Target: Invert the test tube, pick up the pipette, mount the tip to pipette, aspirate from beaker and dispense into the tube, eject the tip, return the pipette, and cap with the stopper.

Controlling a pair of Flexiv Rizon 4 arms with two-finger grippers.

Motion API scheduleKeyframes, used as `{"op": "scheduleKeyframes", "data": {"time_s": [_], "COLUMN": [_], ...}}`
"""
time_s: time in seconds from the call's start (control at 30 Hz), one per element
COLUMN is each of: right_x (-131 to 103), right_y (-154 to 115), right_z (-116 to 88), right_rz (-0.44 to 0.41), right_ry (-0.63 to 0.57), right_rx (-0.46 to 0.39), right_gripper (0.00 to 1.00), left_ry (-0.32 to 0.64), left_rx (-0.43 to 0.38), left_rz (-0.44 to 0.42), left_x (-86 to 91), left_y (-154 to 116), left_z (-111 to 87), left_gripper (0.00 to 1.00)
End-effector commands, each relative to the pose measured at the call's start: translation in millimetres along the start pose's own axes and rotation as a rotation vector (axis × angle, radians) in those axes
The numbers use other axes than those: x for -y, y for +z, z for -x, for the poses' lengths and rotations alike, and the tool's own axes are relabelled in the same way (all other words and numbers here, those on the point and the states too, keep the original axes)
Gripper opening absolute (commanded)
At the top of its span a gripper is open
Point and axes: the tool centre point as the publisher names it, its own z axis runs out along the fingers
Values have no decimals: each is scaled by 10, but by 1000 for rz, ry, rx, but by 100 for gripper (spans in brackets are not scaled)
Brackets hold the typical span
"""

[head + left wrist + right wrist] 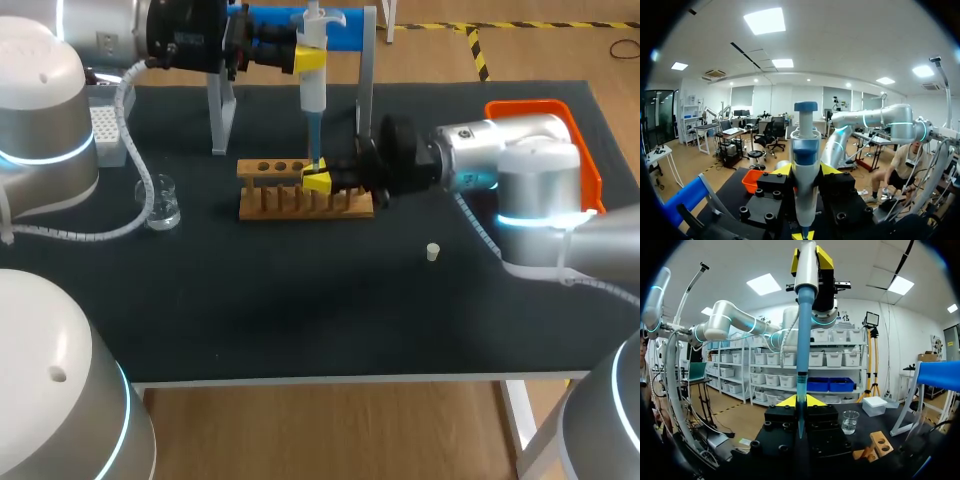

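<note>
My left gripper (310,58) is shut on the white pipette (313,85), which hangs upright over the wooden rack (305,203). In the left wrist view the pipette (805,165) stands between the yellow tips of that gripper (805,171). Its blue tip (313,145) points down to my right gripper (317,181), which is shut on that tip at the rack's top bar. In the right wrist view the blue tip (802,365) runs down between the fingers of the right gripper (800,401). A glass beaker (160,203) stands left of the rack. The small white stopper (433,252) lies right of it.
A white tip box (105,130) sits at the back left. The pipette stand (222,115) with a blue bar rises behind the rack. An orange bin (570,125) lies behind my right arm. The beaker (850,421) and the rack (876,445) also show beside my right gripper.
</note>
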Motion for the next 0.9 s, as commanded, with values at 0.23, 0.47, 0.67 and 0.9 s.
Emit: {"op": "scheduleKeyframes", "data": {"time_s": [0.23, 0.47, 0.67, 0.9], "right_x": [-94, 74, 193, 298], "right_y": [-49, -87, -264, -579], "right_z": [-39, -194, -411, -606], "right_rz": [-29, -41, -80, -114], "right_ry": [5, 21, 20, 18], "right_rx": [-5, -12, -1, 63], "right_gripper": [100, 100, 100, 100], "left_ry": [0, 0, 0, 0], "left_rx": [-3, -3, -3, -3], "left_rz": [4, 4, 4, 4], "left_x": [-107, -107, -107, -107], "left_y": [6, 6, 6, 6], "left_z": [4, 4, 4, 4], "left_gripper": [0, 0, 0, 0]}}
